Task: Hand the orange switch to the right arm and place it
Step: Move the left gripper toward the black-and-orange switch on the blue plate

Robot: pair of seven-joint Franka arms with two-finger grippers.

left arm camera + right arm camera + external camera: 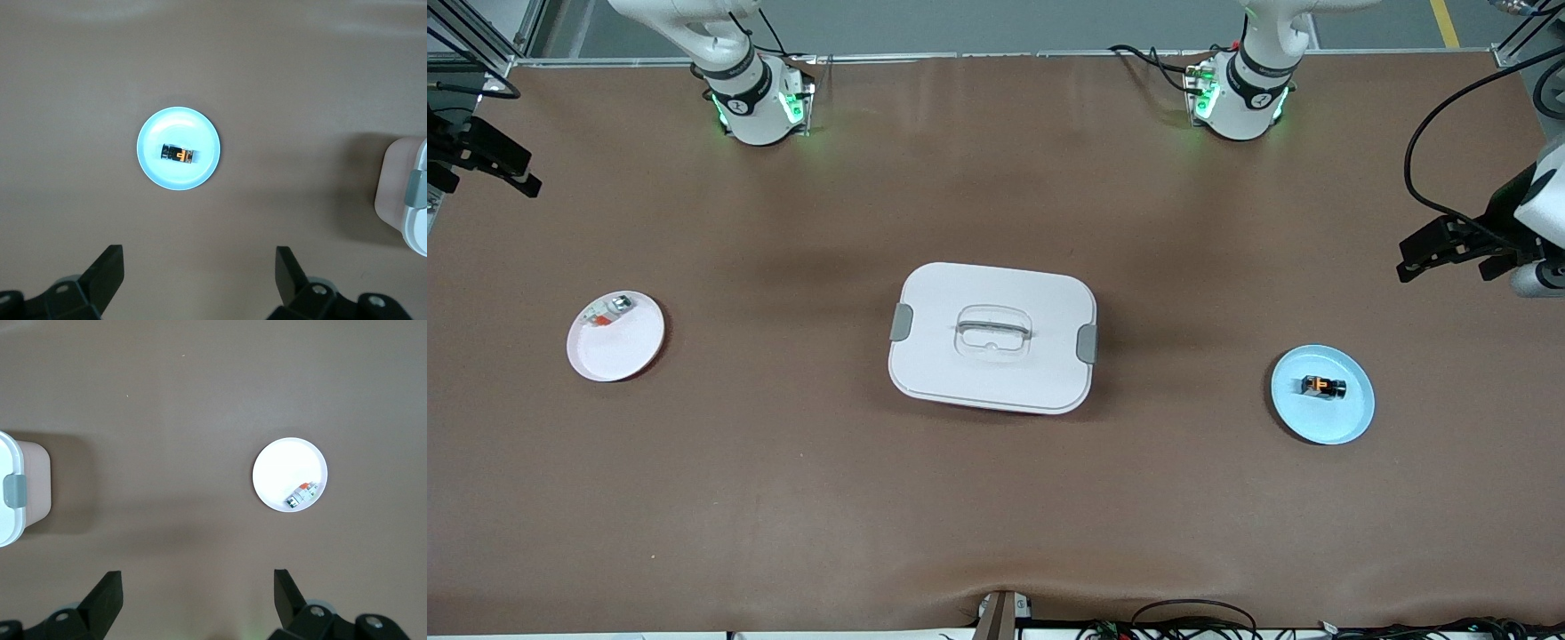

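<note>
Left pincer (200, 283) and right pincer (198, 600) both spread wide, empty; orange switch (1322, 386) on blue plate (1347, 422).

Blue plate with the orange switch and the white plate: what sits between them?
Front view: a white lidded box between blue plate and white plate.

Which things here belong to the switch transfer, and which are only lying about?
For the job:
- orange switch on blue plate
- left gripper, open
- right gripper, open

Lying about:
- white lidded box
- white plate with white-grey part
</note>
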